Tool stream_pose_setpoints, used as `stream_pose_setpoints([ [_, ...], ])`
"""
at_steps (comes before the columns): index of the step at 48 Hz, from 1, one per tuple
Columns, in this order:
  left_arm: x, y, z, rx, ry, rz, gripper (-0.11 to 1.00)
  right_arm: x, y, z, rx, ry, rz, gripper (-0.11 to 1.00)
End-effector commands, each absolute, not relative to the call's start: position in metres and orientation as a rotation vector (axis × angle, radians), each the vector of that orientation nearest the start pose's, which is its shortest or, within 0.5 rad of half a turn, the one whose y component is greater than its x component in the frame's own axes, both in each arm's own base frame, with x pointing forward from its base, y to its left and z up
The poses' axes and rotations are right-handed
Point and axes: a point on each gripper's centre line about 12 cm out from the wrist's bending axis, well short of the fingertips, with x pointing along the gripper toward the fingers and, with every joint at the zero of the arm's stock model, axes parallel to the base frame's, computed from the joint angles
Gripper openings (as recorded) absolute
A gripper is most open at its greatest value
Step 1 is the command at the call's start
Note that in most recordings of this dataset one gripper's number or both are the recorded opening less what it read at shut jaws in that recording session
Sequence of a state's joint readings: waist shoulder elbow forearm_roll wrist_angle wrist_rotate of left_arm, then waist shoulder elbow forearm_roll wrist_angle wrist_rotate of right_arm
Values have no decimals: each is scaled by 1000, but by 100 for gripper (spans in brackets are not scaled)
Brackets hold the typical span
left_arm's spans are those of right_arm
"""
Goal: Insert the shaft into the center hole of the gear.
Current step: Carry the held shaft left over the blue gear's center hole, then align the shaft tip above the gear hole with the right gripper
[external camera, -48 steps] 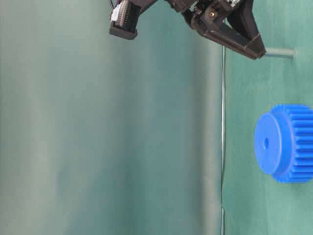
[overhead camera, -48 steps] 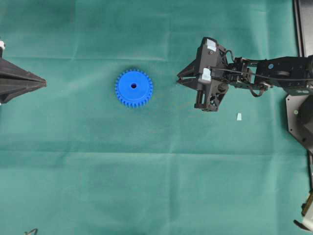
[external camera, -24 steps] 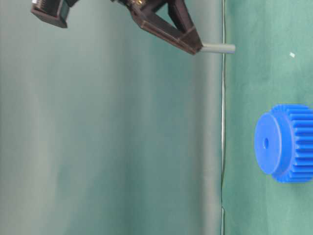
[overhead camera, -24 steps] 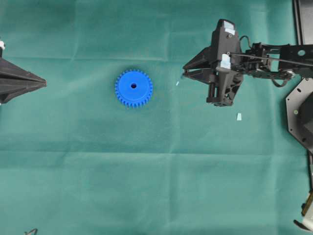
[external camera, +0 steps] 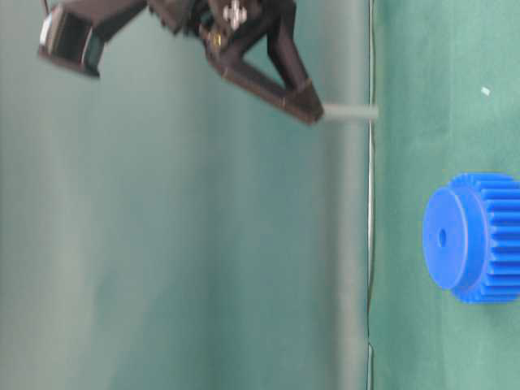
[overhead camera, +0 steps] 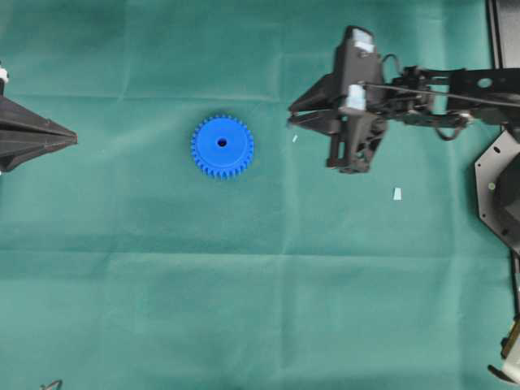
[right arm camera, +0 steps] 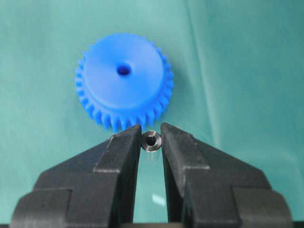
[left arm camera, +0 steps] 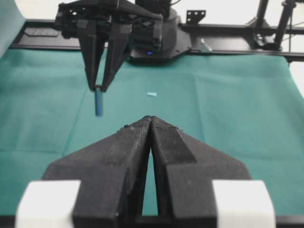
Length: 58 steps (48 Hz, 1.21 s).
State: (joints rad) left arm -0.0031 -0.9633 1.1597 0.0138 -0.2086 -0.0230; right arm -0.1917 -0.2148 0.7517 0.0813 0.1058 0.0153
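The blue gear [overhead camera: 222,146] lies flat on the green cloth, its center hole [overhead camera: 222,142] facing up. It also shows in the right wrist view [right arm camera: 124,78] with the hole [right arm camera: 124,70], and in the table-level view [external camera: 471,237]. My right gripper [overhead camera: 291,115] is shut on the shaft [right arm camera: 151,140], a grey pin held by its top and pointing down [external camera: 349,112], above the cloth and to the right of the gear. My left gripper [overhead camera: 73,138] is shut and empty at the far left, its tips [left arm camera: 150,118] together.
A small pale-blue chip [overhead camera: 397,193] lies on the cloth under the right arm, and a tiny pale speck [overhead camera: 294,138] lies near the right gripper's tips. A black frame [overhead camera: 497,49] stands at the right edge.
My right gripper lifted the shaft off the cloth and drew back to the right, then moved left toward the gear while still raised. The gear and left gripper stayed still.
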Motion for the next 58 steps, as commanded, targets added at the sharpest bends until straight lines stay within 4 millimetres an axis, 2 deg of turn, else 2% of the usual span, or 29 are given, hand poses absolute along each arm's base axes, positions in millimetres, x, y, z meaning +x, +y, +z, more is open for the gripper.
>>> stream_pose_setpoints([
  [1,203,-1,300,-10,-37,-6,0,361,-64,225,148,582,-193,16],
  [12,202,-1,302,-8,-41,-7,0,405,-61,231,133,573,-166,16],
  [17,203,-1,301,-8,-38,-7,0,415,-62,232,133,575,-163,16],
  [30,202,-1,302,-8,-38,-7,0,422,-63,219,140,600,-165,16],
  [44,202,-1,301,-8,-35,-7,0,430,-64,182,153,653,-171,16],
  [58,203,-1,301,-8,-34,-7,0,431,-63,178,153,646,-172,16],
])
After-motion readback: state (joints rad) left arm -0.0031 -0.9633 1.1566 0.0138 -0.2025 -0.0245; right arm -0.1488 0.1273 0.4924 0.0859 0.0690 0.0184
